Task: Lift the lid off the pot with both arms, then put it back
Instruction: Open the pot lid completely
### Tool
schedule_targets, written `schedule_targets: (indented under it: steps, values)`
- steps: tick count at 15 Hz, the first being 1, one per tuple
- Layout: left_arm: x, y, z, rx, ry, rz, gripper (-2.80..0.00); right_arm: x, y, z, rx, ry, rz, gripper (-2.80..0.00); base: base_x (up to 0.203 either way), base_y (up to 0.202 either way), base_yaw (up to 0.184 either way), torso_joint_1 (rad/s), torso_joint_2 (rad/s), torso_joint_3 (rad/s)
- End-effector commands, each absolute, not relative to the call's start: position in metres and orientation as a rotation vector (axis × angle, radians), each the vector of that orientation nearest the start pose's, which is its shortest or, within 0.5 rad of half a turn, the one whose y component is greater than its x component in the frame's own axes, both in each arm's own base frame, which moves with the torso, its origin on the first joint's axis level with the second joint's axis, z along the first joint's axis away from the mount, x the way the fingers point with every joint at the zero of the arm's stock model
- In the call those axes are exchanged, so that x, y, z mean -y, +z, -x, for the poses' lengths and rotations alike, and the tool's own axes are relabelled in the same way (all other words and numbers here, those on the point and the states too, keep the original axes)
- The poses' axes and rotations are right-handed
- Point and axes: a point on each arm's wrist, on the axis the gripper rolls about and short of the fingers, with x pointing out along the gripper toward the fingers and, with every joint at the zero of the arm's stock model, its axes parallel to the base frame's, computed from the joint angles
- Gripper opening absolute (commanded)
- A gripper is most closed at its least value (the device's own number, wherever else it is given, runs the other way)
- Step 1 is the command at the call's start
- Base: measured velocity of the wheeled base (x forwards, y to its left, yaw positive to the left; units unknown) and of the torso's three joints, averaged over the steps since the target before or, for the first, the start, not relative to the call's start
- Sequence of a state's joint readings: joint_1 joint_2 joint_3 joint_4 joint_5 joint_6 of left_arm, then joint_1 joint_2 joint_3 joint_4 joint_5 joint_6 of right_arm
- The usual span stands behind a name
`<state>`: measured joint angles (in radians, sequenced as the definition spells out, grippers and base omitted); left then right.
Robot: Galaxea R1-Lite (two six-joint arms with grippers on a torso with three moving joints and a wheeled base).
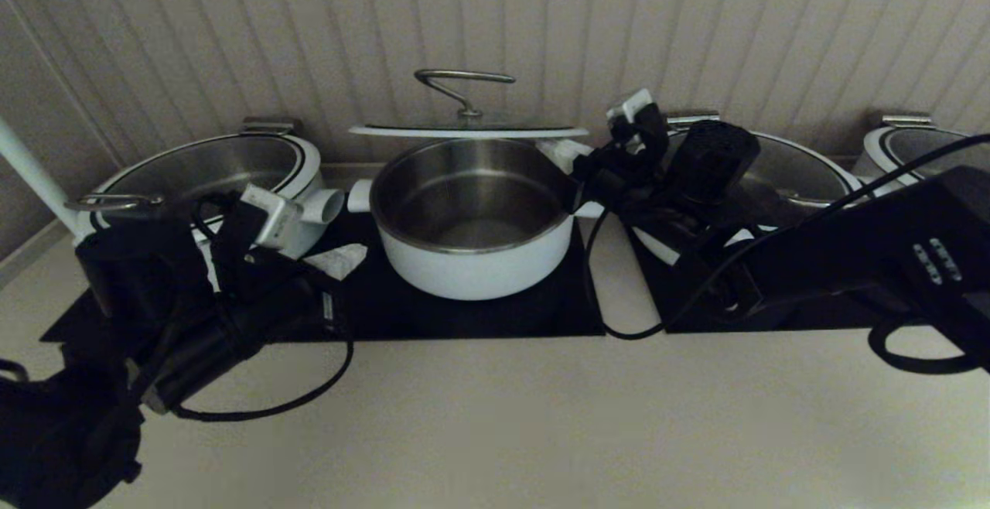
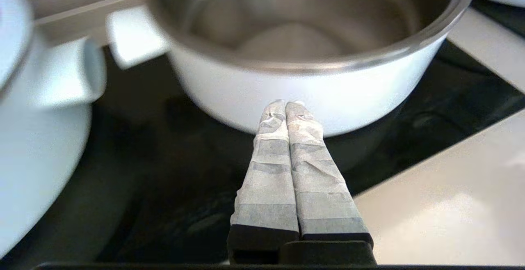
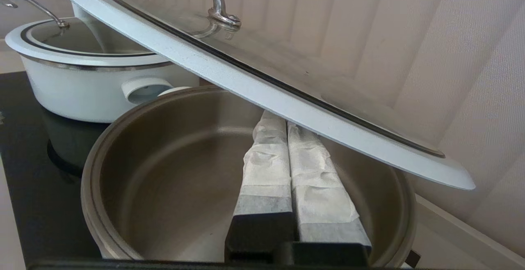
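The lid (image 1: pixel 468 131) rides above the pot (image 1: pixel 473 219), steel interior bare; right gripper (image 3: pixel 286 116), fingers together, tucks beneath its rim. Left gripper (image 2: pixel 286 104), fingers pressed together on nothing, points at the pot's wall.

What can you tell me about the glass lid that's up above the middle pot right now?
The lid is a round glass disc with a white rim, a thin black ring inside it and a curved steel handle at its centre. It is off the pot, raised above the pot's far edge. In the right wrist view the right tool runs up under its rim with fingers together, seemingly supporting it. The left tool is low, in front of the pot, apart from the lid.
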<state>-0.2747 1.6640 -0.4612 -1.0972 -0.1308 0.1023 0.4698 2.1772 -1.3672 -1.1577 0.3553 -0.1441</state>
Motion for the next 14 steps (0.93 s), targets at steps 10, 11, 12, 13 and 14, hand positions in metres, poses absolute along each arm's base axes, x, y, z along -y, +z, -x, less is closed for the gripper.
schedule_targets:
  steps: [10, 11, 12, 13, 14]
  values:
    - [0.019, 0.15, -0.164, -0.071, -0.215, -0.121, -2.8, -0.207, 0.22, -0.391, 0.451, 0.786, 0.113, -2.8, 0.0, 0.0, 0.0, 0.0, 0.0, 0.0]
    - [0.016, 0.147, -0.154, -0.07, -0.198, -0.123, -2.8, -0.207, 0.221, -0.39, 0.454, 0.786, 0.113, -2.8, 0.0, 0.0, 0.0, 0.0, 0.0, 0.0]
    - [0.01, 0.144, -0.145, -0.071, -0.165, -0.126, -2.8, -0.207, 0.221, -0.39, 0.456, 0.786, 0.113, -2.8, 0.0, 0.0, 0.0, 0.0, 0.0, 0.0]
    - [0.006, 0.141, -0.136, -0.076, -0.137, -0.127, -2.8, -0.206, 0.222, -0.39, 0.459, 0.785, 0.113, -2.8, 0.0, 0.0, 0.0, 0.0, 0.0, 0.0]
    - [0.003, 0.136, -0.126, -0.086, -0.118, -0.126, -2.8, -0.206, 0.222, -0.39, 0.458, 0.785, 0.113, -2.8, 0.0, 0.0, 0.0, 0.0, 0.0, 0.0]
